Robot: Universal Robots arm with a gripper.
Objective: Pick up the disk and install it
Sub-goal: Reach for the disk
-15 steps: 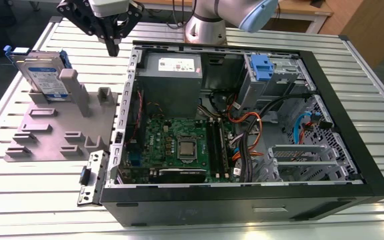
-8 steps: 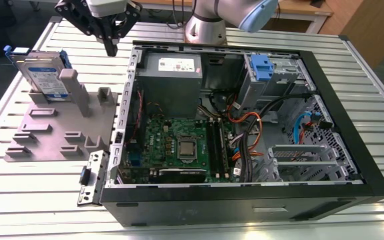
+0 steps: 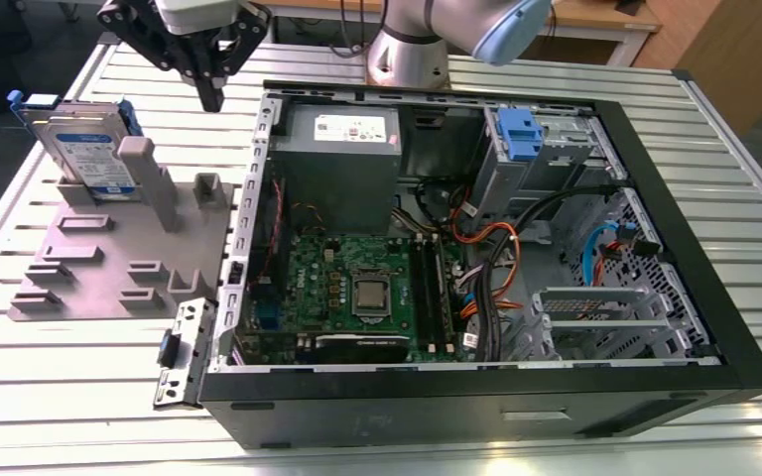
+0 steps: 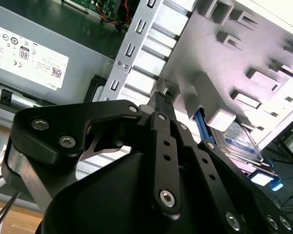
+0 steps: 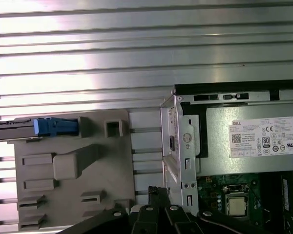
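Observation:
The disk [image 3: 90, 149] stands upright on edge in a slot at the back of the grey holder [image 3: 103, 268], its white-and-blue label facing forward and blue rails around it. In the first wrist view the disk [image 5: 19, 127] appears edge-on, and in the second wrist view the disk [image 4: 241, 144] lies behind a grey post. My gripper [image 3: 209, 97] hangs above the gap between the holder and the computer case, to the exterior view's right of the disk and apart from it. Its black fingers [image 4: 162, 105] are shut together with nothing in them. The gripper [image 5: 156, 192] also appears in the first wrist view.
The open computer case [image 3: 698, 198] fills the exterior view's right, with a power supply [image 3: 341, 129], a motherboard [image 3: 354, 288] and a metal drive cage with a blue latch [image 3: 520, 134]. A loose metal bracket [image 3: 183, 352] lies beside the case. The table is ribbed aluminium [image 5: 136, 48].

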